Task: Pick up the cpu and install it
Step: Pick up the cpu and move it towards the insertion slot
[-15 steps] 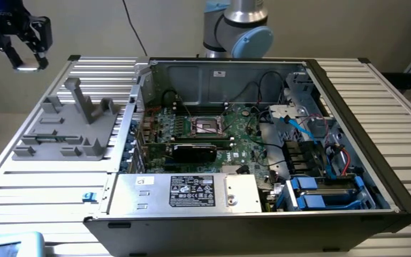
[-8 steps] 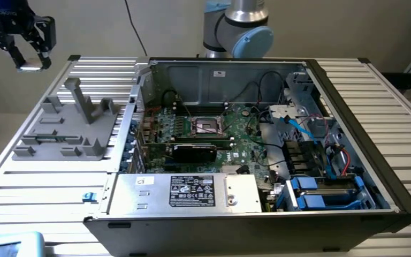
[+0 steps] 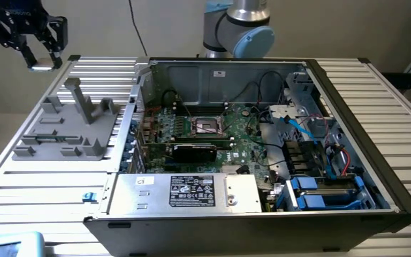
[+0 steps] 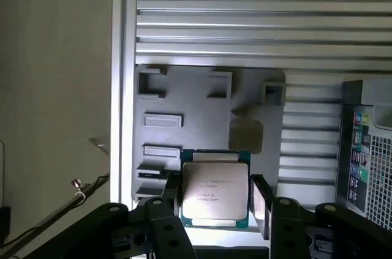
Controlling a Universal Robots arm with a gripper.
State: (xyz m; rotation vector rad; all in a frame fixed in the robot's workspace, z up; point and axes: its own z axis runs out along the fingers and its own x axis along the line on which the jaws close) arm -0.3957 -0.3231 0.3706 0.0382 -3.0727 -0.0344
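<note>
The cpu (image 4: 215, 188), a flat square chip with a silver metal top, sits between my gripper's (image 4: 217, 199) two black fingers, which are shut on its sides. In the exterior view my gripper (image 3: 41, 60) hangs high at the far left with the cpu (image 3: 43, 66) at its tips, well above the slatted table and the grey holder (image 3: 70, 126). The motherboard's dark socket (image 3: 207, 126) with its metal frame lies inside the open computer case, far toward the exterior view's right of the gripper.
The grey holder (image 4: 202, 106) with posts and slots lies below the gripper. The open case's wall (image 3: 139, 80) stands between holder and motherboard. A black card (image 3: 195, 151) lies in front of the socket, with a power supply (image 3: 184, 193), cables and blue drive bays (image 3: 320, 195) around it.
</note>
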